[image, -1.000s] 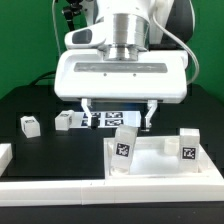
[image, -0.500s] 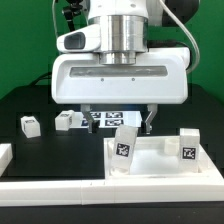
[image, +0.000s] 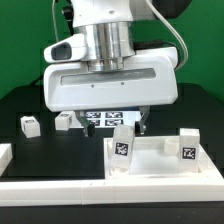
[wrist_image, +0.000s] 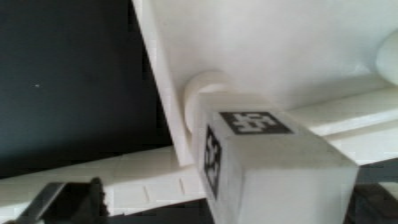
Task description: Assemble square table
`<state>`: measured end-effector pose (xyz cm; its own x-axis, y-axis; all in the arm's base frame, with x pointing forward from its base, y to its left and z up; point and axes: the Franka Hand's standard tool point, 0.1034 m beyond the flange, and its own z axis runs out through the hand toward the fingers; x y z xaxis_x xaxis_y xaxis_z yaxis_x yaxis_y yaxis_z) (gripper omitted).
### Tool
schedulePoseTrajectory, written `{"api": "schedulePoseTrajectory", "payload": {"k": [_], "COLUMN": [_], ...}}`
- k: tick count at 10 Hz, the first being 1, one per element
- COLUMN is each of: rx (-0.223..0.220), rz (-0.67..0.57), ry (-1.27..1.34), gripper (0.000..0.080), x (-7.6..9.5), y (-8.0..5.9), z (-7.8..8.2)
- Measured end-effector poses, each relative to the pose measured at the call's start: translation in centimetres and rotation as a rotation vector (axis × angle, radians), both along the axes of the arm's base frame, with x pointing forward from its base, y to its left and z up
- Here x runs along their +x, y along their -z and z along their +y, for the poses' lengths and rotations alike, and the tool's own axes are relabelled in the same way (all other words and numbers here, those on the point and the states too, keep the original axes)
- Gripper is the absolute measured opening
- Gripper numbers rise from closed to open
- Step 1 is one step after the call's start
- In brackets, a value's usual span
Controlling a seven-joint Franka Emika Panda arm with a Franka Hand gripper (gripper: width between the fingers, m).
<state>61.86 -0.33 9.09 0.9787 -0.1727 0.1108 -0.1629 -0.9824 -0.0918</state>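
Note:
The white square tabletop lies at the exterior view's lower right. Two tagged white legs stand on it, one leaning slightly at its left corner and one at its right corner. Two more legs lie loose on the black table, one further left than the other. My gripper hangs open just behind and above the left standing leg, holding nothing. In the wrist view that leg fills the space over the tabletop, with my gripper open around it and a dark fingertip apart from it.
The marker board lies on the table behind the tabletop, partly hidden by my fingers. A long white border rail runs along the front edge. Another rail piece sits at the exterior view's left.
The arm's wrist and gripper body have shifted toward the exterior view's left and tilted slightly. The jaws stayed open and the left standing leg's top moved slightly left.

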Motion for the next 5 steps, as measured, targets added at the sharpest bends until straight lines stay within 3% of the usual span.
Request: {"api": "schedulePoseTrajectory", "payload": {"k": [1,3,4,5], "rx": [0.000,0.003,0.003,0.009], "rz": [0.001,0.003,0.003,0.005], "ry": [0.000,0.027,0.025,0.059], "gripper": [0.0649,0.0397,0.0397,0.0292], "x": [-0.02,-0.03,-0.03,-0.03], "y": [0.04,0.06,0.05,0.06], "z": [-0.01,-0.03,-0.04,-0.01]}}
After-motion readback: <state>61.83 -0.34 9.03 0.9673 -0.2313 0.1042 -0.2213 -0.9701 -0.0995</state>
